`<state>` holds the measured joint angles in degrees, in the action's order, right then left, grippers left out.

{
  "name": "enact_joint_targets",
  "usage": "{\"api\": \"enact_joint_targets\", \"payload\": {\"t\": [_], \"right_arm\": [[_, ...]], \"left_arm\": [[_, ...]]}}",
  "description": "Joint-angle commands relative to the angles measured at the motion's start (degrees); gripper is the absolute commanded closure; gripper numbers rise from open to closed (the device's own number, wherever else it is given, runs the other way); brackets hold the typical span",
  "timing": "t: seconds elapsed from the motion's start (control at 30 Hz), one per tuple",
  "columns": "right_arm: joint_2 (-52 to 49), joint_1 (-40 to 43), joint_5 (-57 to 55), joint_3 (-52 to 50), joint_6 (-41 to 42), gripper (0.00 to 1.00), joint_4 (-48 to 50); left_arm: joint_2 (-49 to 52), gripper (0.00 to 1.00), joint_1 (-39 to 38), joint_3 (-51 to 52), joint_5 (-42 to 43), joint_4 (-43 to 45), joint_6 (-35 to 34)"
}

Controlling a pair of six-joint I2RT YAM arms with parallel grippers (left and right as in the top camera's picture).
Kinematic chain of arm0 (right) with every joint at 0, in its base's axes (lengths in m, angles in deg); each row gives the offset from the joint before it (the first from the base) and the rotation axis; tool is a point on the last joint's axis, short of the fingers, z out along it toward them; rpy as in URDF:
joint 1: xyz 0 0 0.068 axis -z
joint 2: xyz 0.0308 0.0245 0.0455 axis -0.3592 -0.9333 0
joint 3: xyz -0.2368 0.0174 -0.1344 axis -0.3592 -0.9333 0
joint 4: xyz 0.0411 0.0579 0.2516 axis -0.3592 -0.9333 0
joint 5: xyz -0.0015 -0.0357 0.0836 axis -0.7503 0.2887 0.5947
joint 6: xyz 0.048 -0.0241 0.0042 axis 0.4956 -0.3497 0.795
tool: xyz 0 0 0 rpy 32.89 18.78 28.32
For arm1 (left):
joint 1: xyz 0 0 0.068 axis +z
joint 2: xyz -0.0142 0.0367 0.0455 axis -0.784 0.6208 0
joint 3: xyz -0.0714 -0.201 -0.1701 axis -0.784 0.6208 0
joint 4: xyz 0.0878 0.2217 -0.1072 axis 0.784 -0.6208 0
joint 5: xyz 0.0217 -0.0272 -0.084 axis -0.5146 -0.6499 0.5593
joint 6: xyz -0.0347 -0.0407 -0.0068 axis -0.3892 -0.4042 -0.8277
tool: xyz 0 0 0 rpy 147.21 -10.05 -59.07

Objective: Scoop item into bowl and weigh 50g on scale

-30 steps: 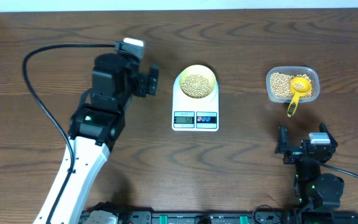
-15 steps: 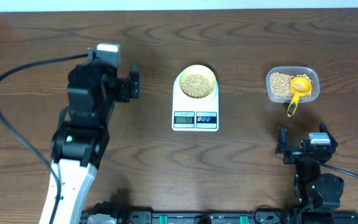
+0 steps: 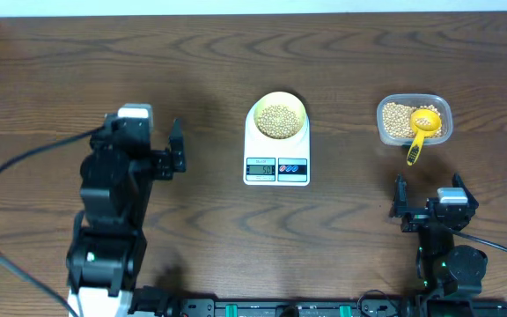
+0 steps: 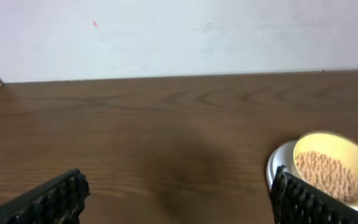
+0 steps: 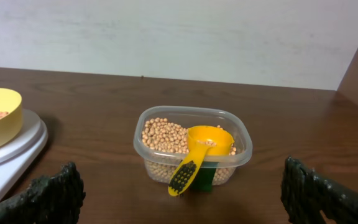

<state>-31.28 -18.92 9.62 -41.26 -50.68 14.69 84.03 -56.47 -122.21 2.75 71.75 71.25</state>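
Note:
A pale yellow bowl [image 3: 299, 108] holding tan beans [image 3: 278, 120] stands on the round platform of the white scale [image 3: 276, 150] at mid-table. The left wrist view shows the bowl [image 4: 335, 144] and its beans [image 4: 325, 175] at the right edge. My left gripper [image 3: 176, 148] is open and empty, left of the scale and apart from it, with dark fingers [image 4: 50, 200] wide over bare wood. My right gripper [image 3: 428, 190] is open and empty near the front edge. It faces a clear container [image 5: 229, 163] of beans [image 5: 160, 134] with a yellow scoop [image 5: 207, 143] resting in it.
The clear container [image 3: 415, 121] with the scoop [image 3: 422, 128] sits at the right rear. The scale's display and two buttons [image 3: 276, 167] face the front. A black cable [image 3: 16, 172] loops left of the left arm. The wall runs along the table's far edge.
My left arm has drawn back from beside the scale, moving left and toward the front edge, its gripper staying open. The right arm, bowl and scoop have not moved.

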Motion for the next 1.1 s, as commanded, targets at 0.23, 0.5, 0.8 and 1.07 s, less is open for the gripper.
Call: {"api": "enact_joint_targets", "payload": {"t": [0.23, 0.5, 0.8, 1.07], "right_arm": [[0.4, 0.4, 0.2, -0.1, -0.7, 0.01, -0.3], [0.4, 0.4, 0.1, -0.1, -0.7, 0.01, -0.3], [0.4, 0.4, 0.2, -0.1, -0.7, 0.01, -0.3], [0.4, 0.4, 0.1, -0.1, -0.7, 0.01, -0.3]], "left_arm": [[-14.9, 0.04, 3.5, 10.5, -0.3, 5.0, -6.7], [-22.2, 0.04, 3.5, 17.0, -0.3, 8.2, -6.7], [-30.6, 0.04, 3.5, 25.4, -0.3, 13.7, -6.7], [-36.3, 0.04, 3.5, 30.1, -0.3, 15.9, -6.9]]}}
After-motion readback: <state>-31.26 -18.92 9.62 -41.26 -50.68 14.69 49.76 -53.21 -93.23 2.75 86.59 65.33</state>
